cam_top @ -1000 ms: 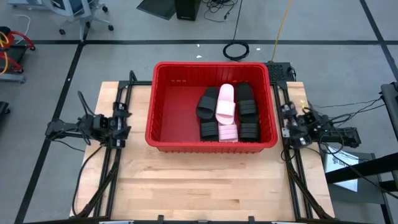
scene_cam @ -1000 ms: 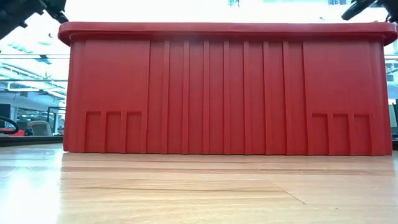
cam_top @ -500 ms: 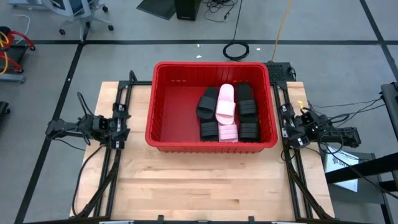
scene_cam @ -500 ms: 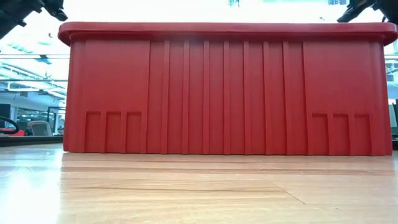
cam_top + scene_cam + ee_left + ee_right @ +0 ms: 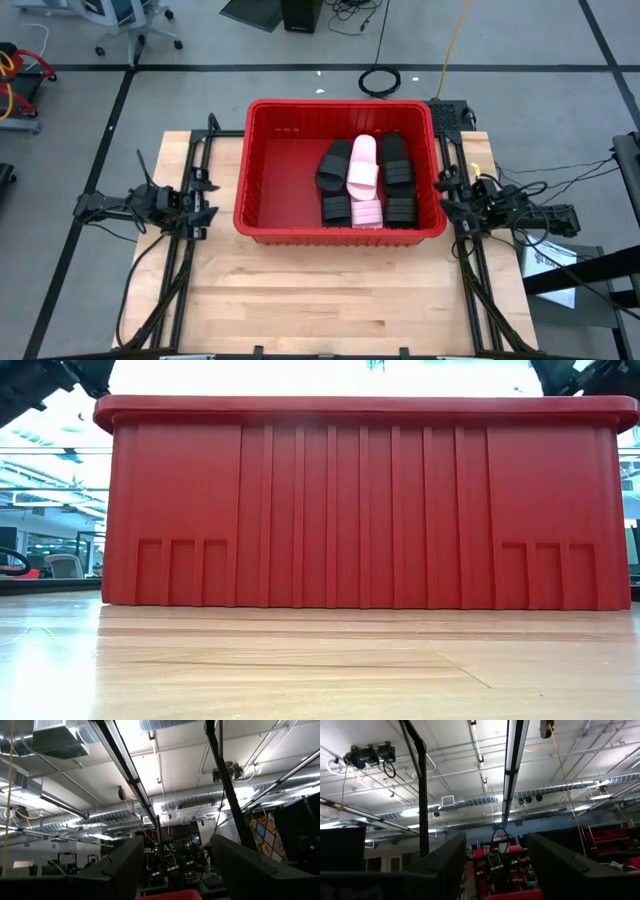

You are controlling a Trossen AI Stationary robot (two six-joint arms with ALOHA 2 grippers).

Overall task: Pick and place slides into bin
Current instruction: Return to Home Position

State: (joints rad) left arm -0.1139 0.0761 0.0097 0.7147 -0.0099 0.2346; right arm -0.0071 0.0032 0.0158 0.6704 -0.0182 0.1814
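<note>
We see both arms folded at the surface's (image 5: 320,290) sides. Since a moment ago the right tool (image 5: 443,192), fingers part open and empty, has shifted slightly inward. The black and pink slides (image 5: 362,170) lie in the red bin's (image 5: 262,160) right half.

Left arm (image 5: 130,205): folded, gripper held high, at middle left of the high view, wrist aimed toward frame centre.
Left gripper (image 5: 205,195): fingers (image 5: 122,867) part open, empty.
Right arm (image 5: 520,212): folded, gripper held high, at middle right, mirroring the left, wrist aimed toward centre.
Right gripper (image 5: 443,193): fingers (image 5: 445,865) about half open, empty.
</note>
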